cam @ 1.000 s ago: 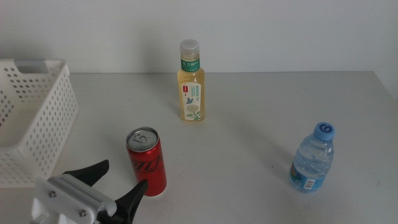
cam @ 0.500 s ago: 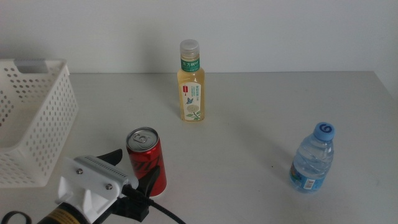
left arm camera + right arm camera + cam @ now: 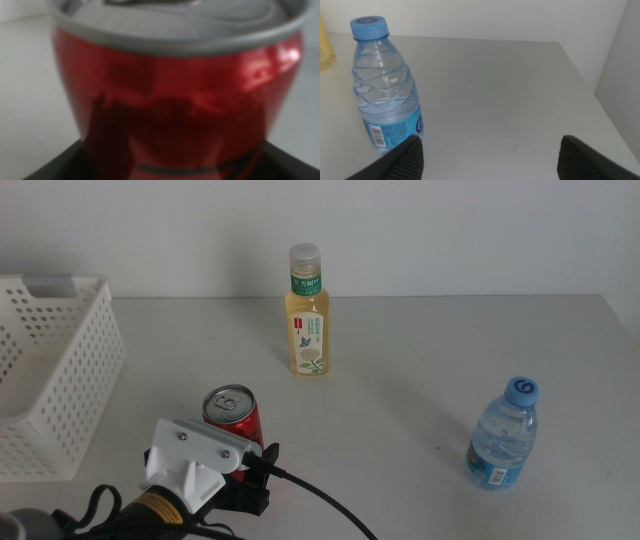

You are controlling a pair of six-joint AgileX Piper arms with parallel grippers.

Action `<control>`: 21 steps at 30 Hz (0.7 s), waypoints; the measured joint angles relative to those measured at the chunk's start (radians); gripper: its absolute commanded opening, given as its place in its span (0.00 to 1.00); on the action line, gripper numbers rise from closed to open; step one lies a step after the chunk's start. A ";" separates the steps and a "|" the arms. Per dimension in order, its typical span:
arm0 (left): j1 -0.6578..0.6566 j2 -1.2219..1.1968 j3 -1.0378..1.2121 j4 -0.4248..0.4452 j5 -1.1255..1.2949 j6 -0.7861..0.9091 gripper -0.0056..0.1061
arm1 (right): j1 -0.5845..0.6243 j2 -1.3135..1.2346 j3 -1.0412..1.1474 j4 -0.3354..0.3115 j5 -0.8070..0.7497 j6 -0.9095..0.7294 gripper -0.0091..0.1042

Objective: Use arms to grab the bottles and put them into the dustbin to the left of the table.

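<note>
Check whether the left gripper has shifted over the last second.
Yes. The left gripper has advanced toward the red can, which has stayed put, and now reaches around its lower body; the can fills the left wrist view.

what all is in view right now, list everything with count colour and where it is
red aluminium soda can: 1, red with silver top, upright at the table's front left, between the left gripper's jaws
pale-yellow tea bottle: 1, yellow with green-white label and grey cap, upright at the back centre near the wall
small clear water bottle: 1, clear with blue cap and label, upright at the front right
white perforated plastic basket: 1, white, at the left edge
light-grey matte table: 1, grey, under everything
left gripper: 1, black jaws, white body, around the can; grip unclear
right gripper: 1, dark jaws, open, near the water bottle, not touching
</note>
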 measured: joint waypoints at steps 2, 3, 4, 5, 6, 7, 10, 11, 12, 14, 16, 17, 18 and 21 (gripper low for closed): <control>0.000 0.025 -0.021 -0.005 0.000 -0.001 0.89 | 0.000 0.000 0.000 0.000 0.000 0.000 0.91; 0.000 0.034 -0.031 -0.008 0.000 -0.002 0.89 | 0.000 0.000 0.000 0.000 0.000 0.000 0.91; 0.000 0.043 -0.041 -0.009 0.000 -0.004 0.88 | 0.000 0.000 0.000 0.000 0.000 0.000 0.91; 0.000 0.049 -0.049 -0.010 0.000 -0.004 0.87 | 0.000 0.000 0.000 0.000 0.000 0.000 0.91; 0.000 0.054 -0.054 -0.010 0.000 -0.004 0.85 | 0.000 0.000 0.000 0.000 0.000 0.000 0.91; 0.000 0.057 -0.059 -0.010 0.000 -0.005 0.82 | 0.000 0.000 0.000 0.000 0.000 0.000 0.91; 0.000 0.059 -0.065 -0.018 0.000 -0.012 0.66 | 0.000 0.000 0.000 0.000 0.000 0.000 0.91; 0.000 0.059 -0.065 -0.024 0.000 -0.019 0.59 | 0.000 0.000 0.000 0.000 0.000 0.000 0.91; 0.000 0.059 -0.065 -0.028 0.000 -0.025 0.51 | 0.000 0.000 0.000 0.000 0.000 0.000 0.91; -0.001 0.060 -0.066 -0.043 -0.002 -0.036 0.36 | 0.000 0.000 0.000 0.000 0.000 0.000 0.91; -0.001 0.060 -0.066 -0.054 -0.002 -0.041 0.24 | 0.000 0.000 0.000 0.000 0.000 0.000 0.91; -0.001 0.058 -0.066 -0.055 0.000 -0.042 0.14 | 0.000 0.000 0.000 0.000 0.000 0.000 0.91; -0.002 0.052 -0.066 -0.058 0.006 -0.042 0.09 | 0.000 0.000 0.000 0.000 0.000 0.000 0.91; -0.002 0.012 -0.066 -0.064 0.075 -0.047 0.04 | 0.000 0.000 0.000 0.000 0.000 0.000 0.91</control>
